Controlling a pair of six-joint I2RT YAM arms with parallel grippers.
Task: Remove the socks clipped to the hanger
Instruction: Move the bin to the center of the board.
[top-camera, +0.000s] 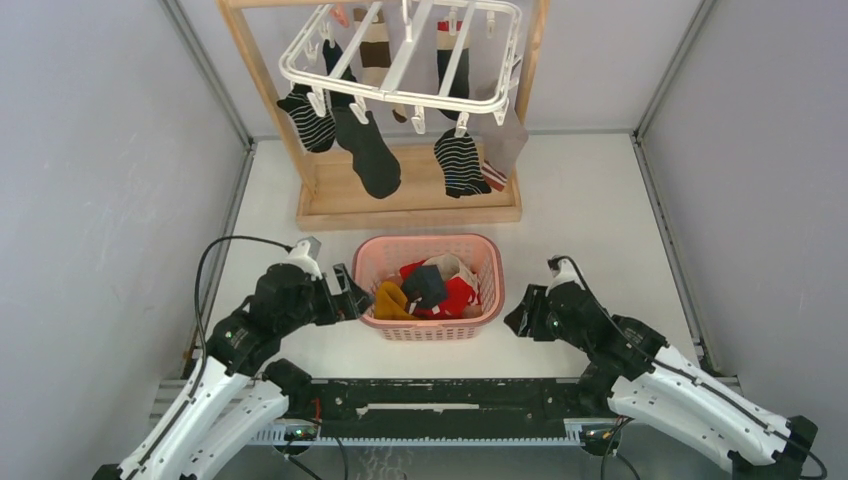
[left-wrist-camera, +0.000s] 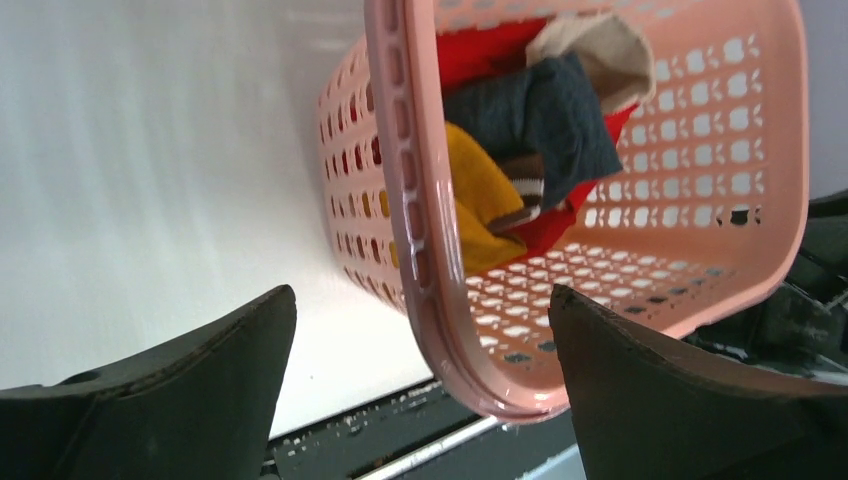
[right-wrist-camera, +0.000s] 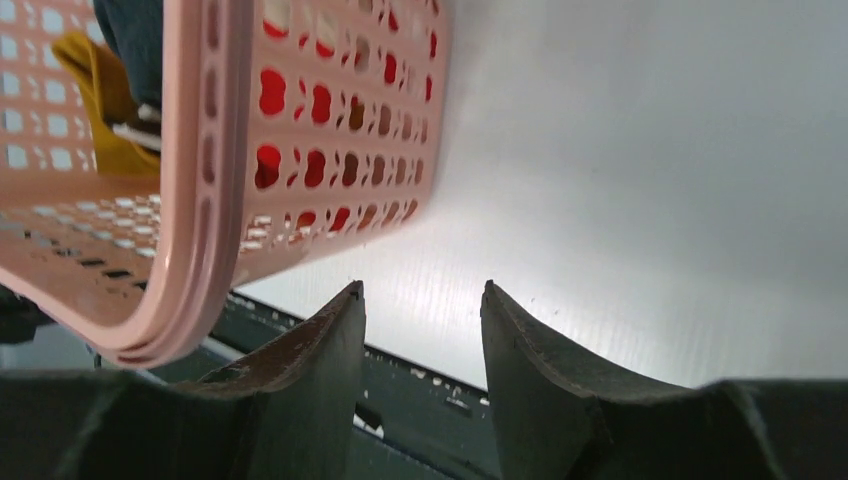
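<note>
The white hanger (top-camera: 400, 62) hangs at the back from a wooden stand. Several socks stay clipped to it: a striped one (top-camera: 308, 122), a black one (top-camera: 368, 152), another striped one (top-camera: 460, 163), a grey one (top-camera: 506, 140) and a brown-banded one (top-camera: 375, 45). My left gripper (top-camera: 350, 296) (left-wrist-camera: 420, 340) is wide open at the left side of the pink basket (top-camera: 428, 240), whose rim (left-wrist-camera: 410, 200) shows in the gap between the fingers, unpinched. My right gripper (top-camera: 520, 318) (right-wrist-camera: 422, 290) hovers right of the basket, partly open and holding nothing.
The basket holds loose socks: red (top-camera: 458, 297), mustard yellow (top-camera: 388, 300) and dark grey (top-camera: 424, 283). The wooden stand's base (top-camera: 410, 205) sits just behind the basket. Grey walls close in both sides. A black rail runs along the near edge.
</note>
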